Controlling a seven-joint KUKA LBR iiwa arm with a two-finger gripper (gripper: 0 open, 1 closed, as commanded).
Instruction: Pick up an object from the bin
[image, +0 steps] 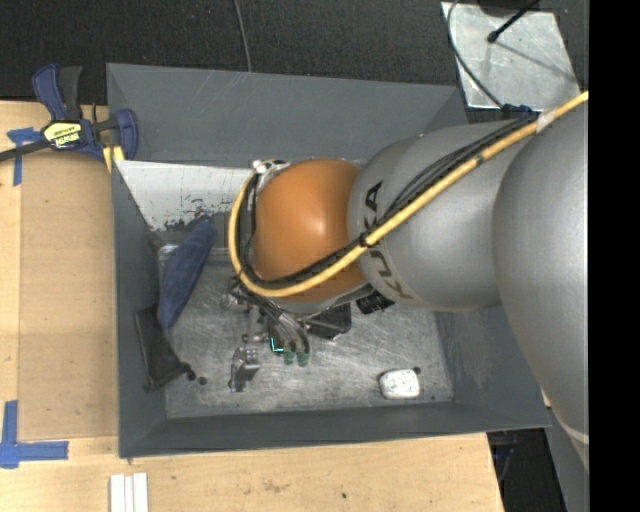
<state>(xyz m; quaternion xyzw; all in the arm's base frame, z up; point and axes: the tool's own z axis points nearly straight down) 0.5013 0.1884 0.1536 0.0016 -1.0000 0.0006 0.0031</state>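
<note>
End effector sat low at bin centre, likely grabbing; grip state untellable; white block at four o'clock.

Dark matte floor runs along the top; a thin grey cable crosses it; a pale grey sheet lies on it at upper right; light is diffuse.
</note>
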